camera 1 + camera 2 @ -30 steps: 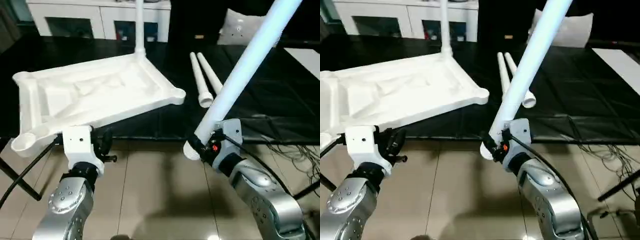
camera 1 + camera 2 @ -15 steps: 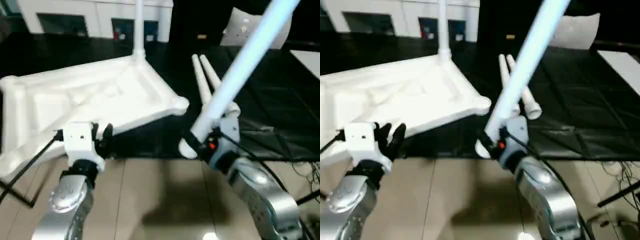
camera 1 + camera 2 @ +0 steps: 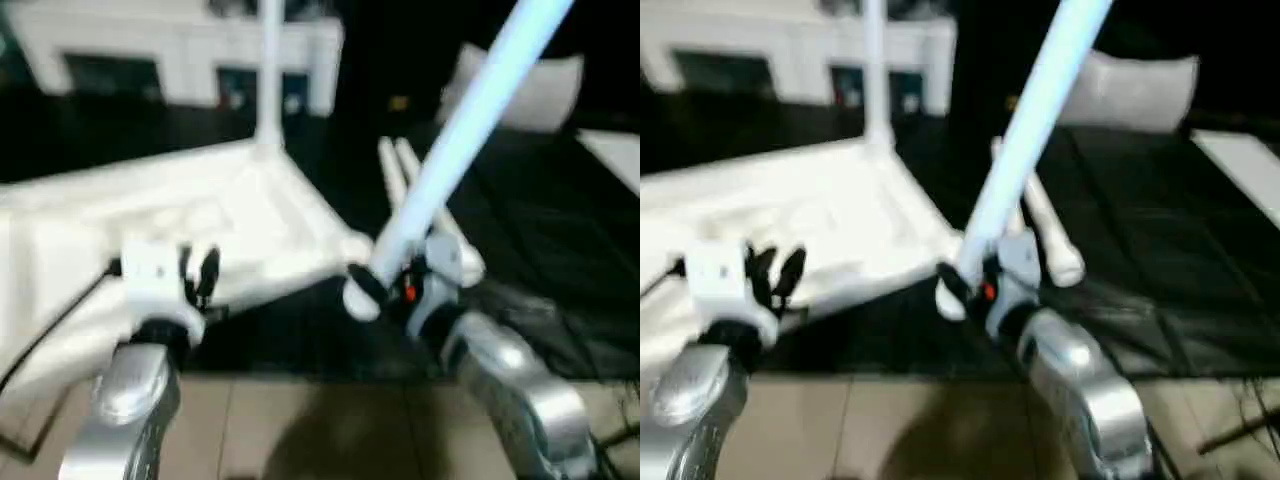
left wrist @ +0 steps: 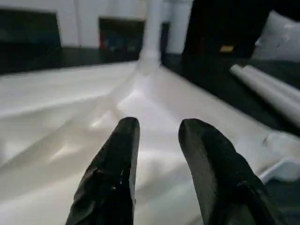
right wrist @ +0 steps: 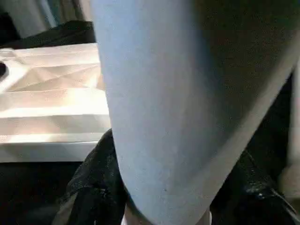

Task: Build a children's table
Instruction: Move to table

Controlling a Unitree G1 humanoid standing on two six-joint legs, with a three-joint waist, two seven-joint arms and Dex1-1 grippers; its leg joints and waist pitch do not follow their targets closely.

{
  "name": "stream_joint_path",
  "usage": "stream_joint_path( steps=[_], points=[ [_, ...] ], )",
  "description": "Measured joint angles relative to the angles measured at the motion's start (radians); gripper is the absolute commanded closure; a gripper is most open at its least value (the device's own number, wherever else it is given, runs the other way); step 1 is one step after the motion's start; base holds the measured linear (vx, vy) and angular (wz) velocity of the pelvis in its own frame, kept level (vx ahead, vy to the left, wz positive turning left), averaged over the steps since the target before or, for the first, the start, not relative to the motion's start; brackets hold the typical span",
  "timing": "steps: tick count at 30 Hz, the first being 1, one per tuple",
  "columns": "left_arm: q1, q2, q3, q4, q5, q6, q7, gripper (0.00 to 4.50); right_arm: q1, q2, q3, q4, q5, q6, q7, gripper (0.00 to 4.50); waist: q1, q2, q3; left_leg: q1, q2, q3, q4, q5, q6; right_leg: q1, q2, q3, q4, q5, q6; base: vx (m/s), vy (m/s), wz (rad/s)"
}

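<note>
Black work surface [image 3: 560, 260]: we see it spread across the middle of the head views, with tan floor tiles [image 3: 300, 430] below it at 6 o'clock.
White cabinets [image 3: 170, 50]: we see them along the back at 11 o'clock, with dark openings.
Tabletop [image 3: 150, 230]: we find it lying underside up on the black surface at 9 to 10 o'clock, ribs showing, its near right corner socket [image 3: 350, 245] just beside our right gripper.
Fitted leg [image 3: 268, 70]: we see one white tube standing upright in the far corner socket, at 12 o'clock of the tabletop.
Held leg [image 3: 470, 130]: we have this long white tube tilted, rising from our right gripper toward 1 o'clock and out of the picture's top; its lower end [image 3: 360, 293] pokes out just below the grip.
Spare legs [image 3: 1040, 215]: we see two white tubes lying side by side on the black surface, behind the held leg at 12 to 1 o'clock of our right gripper.
Right gripper [image 3: 400, 285]: our black fingers are clamped around the held leg near its lower end; in the right wrist view the tube sits between them.
Left gripper [image 4: 157, 140]: our two black fingers [image 4: 117, 159] stand parted with nothing between them, hovering over the near part of the tabletop's underside; we cannot tell whether they touch it.
</note>
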Motion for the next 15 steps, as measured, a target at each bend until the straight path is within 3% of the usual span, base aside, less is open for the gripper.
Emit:
stream_joint_path(
  steps=[1, 2, 3, 4, 5, 6, 7, 8, 9, 10, 11, 12, 13, 14, 15],
  points=[
    [0.002, -0.003, -0.009, 0.005, 0.0, 0.001, -0.005, 2.75, 0.007, 0.0, -0.003, 0.0, -0.002, -0.002, -0.002, 2.61, 0.001, -0.017, -0.002, -0.002, -0.015, -0.002, 0.013, -0.009, 0.008, 0.016, -0.011, 0.001, 0.002, 0.027, 0.005, 0.085, -0.089, 0.72],
    [0.014, -0.006, -0.029, 0.005, -0.003, 0.003, -0.019, 2.75, 0.017, 0.003, -0.021, 0.005, 0.0, -0.002, -0.01, 2.61, 0.033, 0.014, -0.001, 0.001, 0.007, 0.012, 0.054, -0.039, 0.07, 0.037, -0.005, -0.004, -0.017, 0.022, -0.01, 0.118, -0.061, 0.32],
    [0.018, 0.002, -0.035, 0.005, -0.006, 0.005, -0.033, 2.75, 0.016, 0.008, -0.033, 0.005, 0.002, -0.003, -0.018, 2.61, 0.052, 0.026, 0.006, -0.006, 0.018, 0.019, 0.086, -0.046, 0.067, 0.056, -0.002, -0.006, -0.034, 0.022, -0.014, 0.118, -0.061, 0.32],
    [0.015, 0.016, -0.037, 0.004, -0.012, 0.006, -0.047, 2.75, 0.017, 0.013, -0.04, 0.005, 0.005, -0.004, -0.021, 2.61, 0.07, 0.037, 0.008, -0.007, 0.029, 0.03, 0.093, -0.041, 0.059, 0.072, -0.002, -0.006, -0.047, 0.022, -0.015, 0.139, 0.015, -0.02],
    [0.004, 0.031, -0.044, 0.001, -0.019, 0.005, -0.071, 2.75, 0.016, 0.011, -0.044, 0.005, 0.005, -0.011, -0.021, 2.61, 0.088, 0.054, 0.005, -0.003, 0.051, 0.033, 0.051, -0.036, 0.051, 0.091, 0.002, -0.011, -0.061, 0.021, -0.019, 0.127, 0.033, 0.19],
    [-0.003, 0.042, -0.055, 0.002, -0.023, 0.004, -0.09, 2.75, 0.016, 0.005, -0.044, 0.003, 0.004, -0.015, -0.021, 2.61, 0.098, 0.072, 0.002, 0.004, 0.079, 0.039, 0.012, -0.014, 0.019, 0.104, 0.011, -0.022, -0.071, 0.017, -0.017, 0.127, 0.033, 0.19],
    [-0.003, 0.05, -0.066, 0.001, -0.028, 0.003, -0.105, 2.75, 0.015, 0.004, -0.043, 0.004, 0.003, -0.017, -0.021, 2.61, 0.103, 0.087, -0.002, 0.025, 0.089, 0.045, 0.008, -0.011, -0.036, 0.107, 0.011, -0.03, -0.069, 0.007, -0.019, 0.114, 0.07, 0.15],
    [0.005, 0.056, -0.068, 0.004, -0.032, 0.002, -0.117, 2.75, 0.01, 0.021, -0.028, 0.004, 0.003, -0.018, -0.019, 2.61, 0.095, 0.075, -0.002, 0.03, 0.076, 0.044, 0.004, -0.018, -0.03, 0.097, 0.008, -0.03, -0.044, -0.015, -0.071, 0.145, 0.079, 0.05],
    [0.002, 0.064, -0.064, 0.015, -0.035, 0.004, -0.122, 2.75, 0.007, 0.028, -0.014, 0.003, 0.005, -0.021, -0.017, 2.61, 0.084, 0.07, -0.001, 0.03, 0.069, 0.043, 0.004, -0.024, -0.025, 0.069, 0.005, -0.032, 0.005, -0.024, -0.074, 0.145, 0.079, 0.05],
    [-0.001, 0.065, -0.068, 0.026, -0.037, 0.004, -0.129, 2.75, 0.009, 0.025, -0.011, 0.002, 0.004, -0.022, -0.017, 2.61, 0.069, 0.066, -0.004, 0.035, 0.068, 0.043, 0.005, -0.03, -0.02, 0.039, 0.007, -0.036, 0.048, -0.024, -0.056, 0.162, 0.038, 0.06],
    [-0.002, 0.064, -0.08, 0.032, -0.04, 0.004, -0.143, 2.75, 0.01, 0.015, -0.014, 0.002, 0.001, -0.023, -0.018, 2.61, 0.05, 0.06, -0.005, 0.044, 0.067, 0.049, 0.005, -0.039, -0.017, -0.001, 0.009, -0.037, 0.076, -0.012, -0.03, 0.123, 0.015, 0.04],
    [-0.004, 0.066, -0.092, 0.033, -0.042, 0.002, -0.157, 2.75, 0.012, 0.006, -0.021, 0.001, -0.005, -0.026, -0.019, 2.61, 0.041, 0.054, -0.008, 0.049, 0.063, 0.055, 0.005, -0.045, -0.018, -0.03, 0.004, -0.035, 0.068, -0.001, -0.016, 0.123, 0.015, 0.04],
    [-0.008, 0.07, -0.103, 0.034, -0.044, -0.001, -0.171, 2.75, 0.014, 0.0, -0.028, -0.003, -0.01, -0.029, -0.02, 2.61, 0.031, 0.04, -0.009, 0.055, 0.051, 0.063, 0.005, -0.051, -0.02, -0.048, -0.007, -0.033, 0.036, 0.014, -0.017, 0.11, -0.016, 0.01],
    [-0.013, 0.076, -0.115, 0.037, -0.051, -0.006, -0.187, 2.75, 0.017, -0.005, -0.039, -0.01, -0.014, -0.031, -0.022, 2.61, 0.027, 0.014, -0.006, 0.065, 0.03, 0.076, 0.006, -0.061, -0.026, -0.041, -0.026, -0.014, -0.018, 0.081, -0.028, 0.093, -0.071, 0.01],
    [-0.015, 0.068, -0.128, 0.051, -0.056, -0.006, -0.195, 2.75, 0.022, -0.013, -0.046, -0.014, -0.016, -0.033, -0.023, 2.61, 0.028, 0.009, -0.007, 0.07, 0.027, 0.076, 0.016, -0.074, -0.016, -0.032, -0.022, -0.004, -0.014, 0.085, -0.026, 0.093, -0.071, 0.01]
  ],
)
